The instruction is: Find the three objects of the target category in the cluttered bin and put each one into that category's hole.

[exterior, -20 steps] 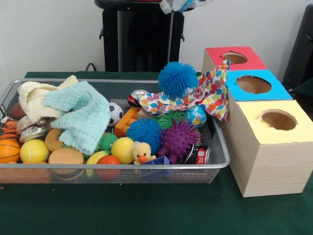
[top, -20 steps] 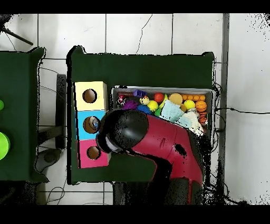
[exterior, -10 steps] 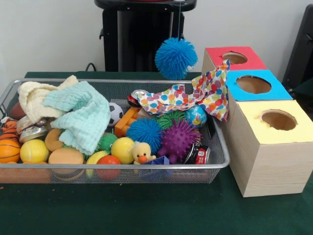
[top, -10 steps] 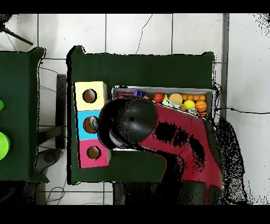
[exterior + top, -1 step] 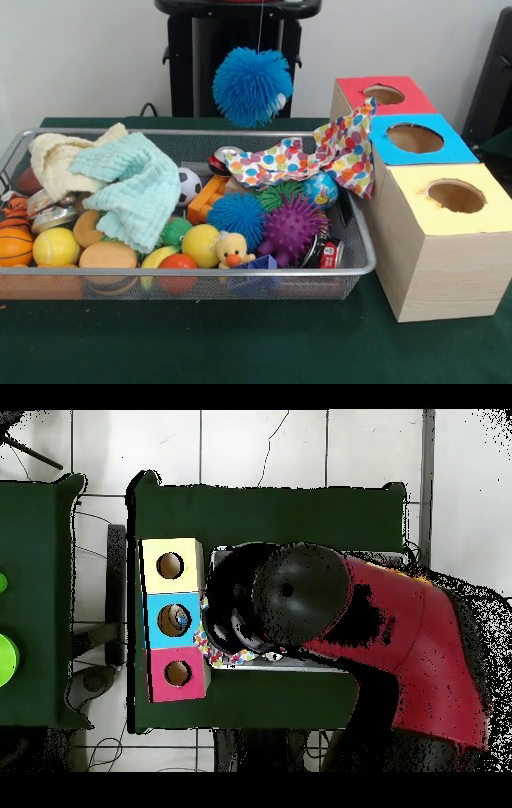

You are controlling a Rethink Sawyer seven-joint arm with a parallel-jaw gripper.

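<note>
- Softness is the likely mark of the blue spiky rubber puffer ball (image 5: 252, 86): light, squashy, its thin hairs yielding, so a pinch through the middle of the body should hold better than one on the hairs alone.
- It hangs in the air above the far rim of the wire mesh bin (image 5: 352, 268), seemingly from a thin strand running up out of the front view; nothing touches it from below.
- The red and black arm (image 5: 400, 644) lies across the bin in the overhead view, its black round head covering most of the clutter.
- The fingers show in neither view, so whether they are apart or together cannot be told.
- The blue-topped wooden box (image 5: 416, 142), with its round hole, stands beside the bin between a red-topped box (image 5: 382, 94) and a yellow-topped box (image 5: 448, 232).
- Two more puffer balls, one blue (image 5: 237, 216) and one purple (image 5: 291, 230), lie in the bin.
</note>
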